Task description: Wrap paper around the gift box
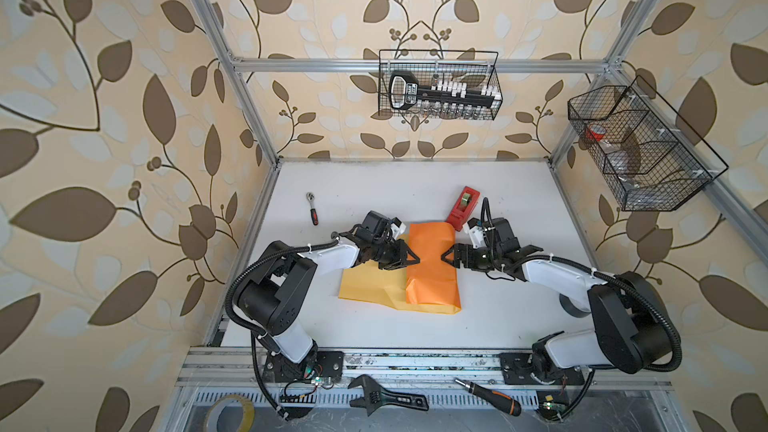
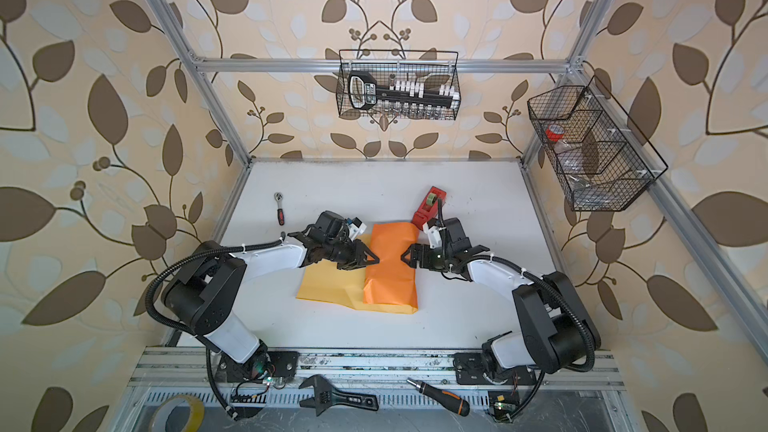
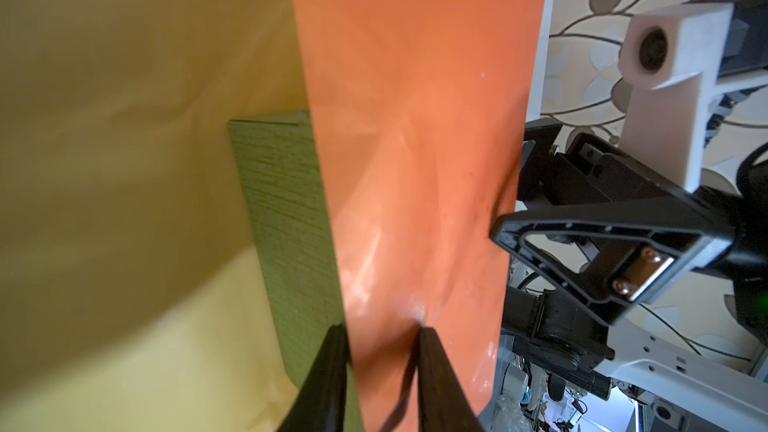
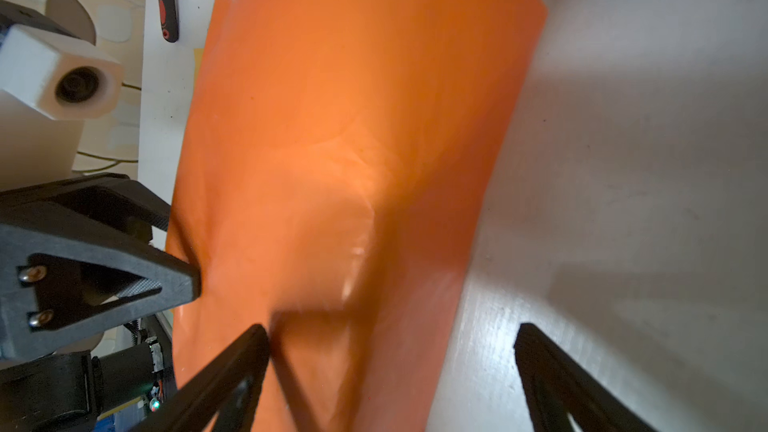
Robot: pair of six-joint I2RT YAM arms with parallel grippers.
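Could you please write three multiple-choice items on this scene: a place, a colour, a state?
1. Where is the red tape dispenser? A in a basket; B on the table beside the paper; C on the front rail.
2. Which colour is the flap lying over the gift box? A orange; B yellow; C green.
3. How do the right gripper's jaws stand? A shut on paper; B shut on the dispenser; C wide open.
Answers: B: it lies on the white table near the flap. A: both top views show orange. C: its wrist view shows the fingers far apart.
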